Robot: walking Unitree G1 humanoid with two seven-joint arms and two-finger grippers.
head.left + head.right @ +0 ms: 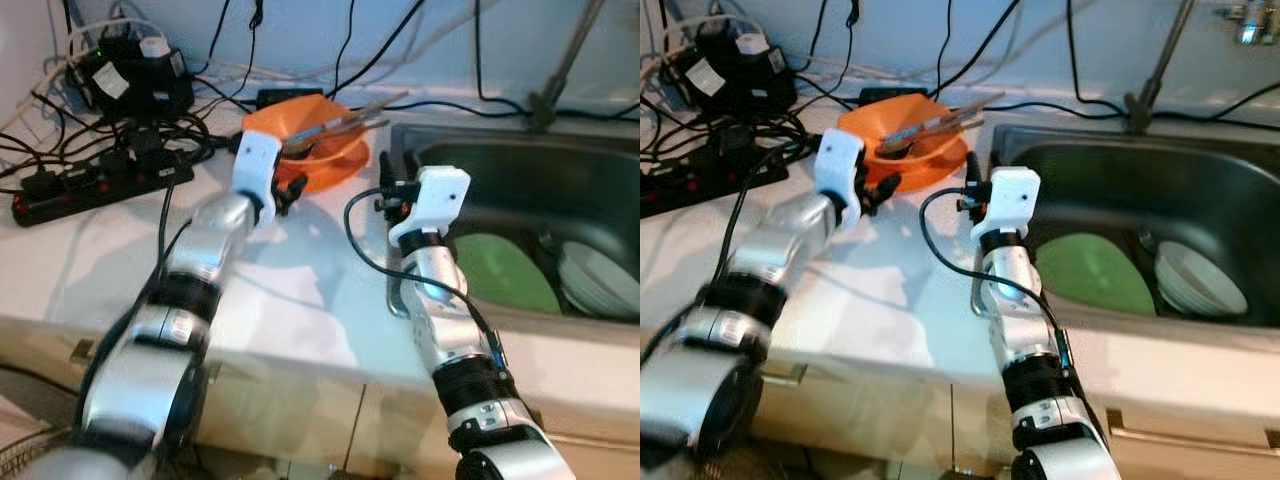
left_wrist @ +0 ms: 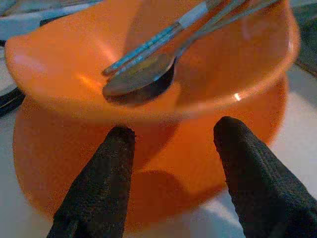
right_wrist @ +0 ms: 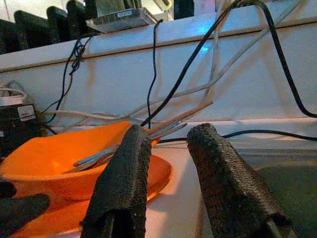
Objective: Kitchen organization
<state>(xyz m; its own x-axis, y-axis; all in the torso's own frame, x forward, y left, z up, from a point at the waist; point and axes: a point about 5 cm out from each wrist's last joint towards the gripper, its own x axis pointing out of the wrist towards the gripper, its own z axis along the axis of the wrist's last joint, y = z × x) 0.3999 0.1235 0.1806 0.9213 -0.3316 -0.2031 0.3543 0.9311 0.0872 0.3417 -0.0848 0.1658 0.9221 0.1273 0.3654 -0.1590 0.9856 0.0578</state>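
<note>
An orange bowl (image 1: pixel 318 150) sits in an orange plate (image 2: pixel 148 198) at the far side of the white worktop (image 1: pixel 290 290), a spoon (image 2: pixel 138 82) and chopsticks (image 1: pixel 350 115) resting inside. The left hand (image 1: pixel 290 190), fingers (image 2: pixel 99 193) apart, hovers just near of the plate. The right hand (image 1: pixel 398 170), fingers (image 3: pixel 124 183) also apart, hangs at the sink's (image 1: pixel 600 160) left edge. A power strip (image 1: pixel 100 185) and tangled cables (image 1: pixel 120 130) crowd the far left; a green plate (image 1: pixel 1090 272) and white bowls (image 1: pixel 1200 280) lie in the sink.
</note>
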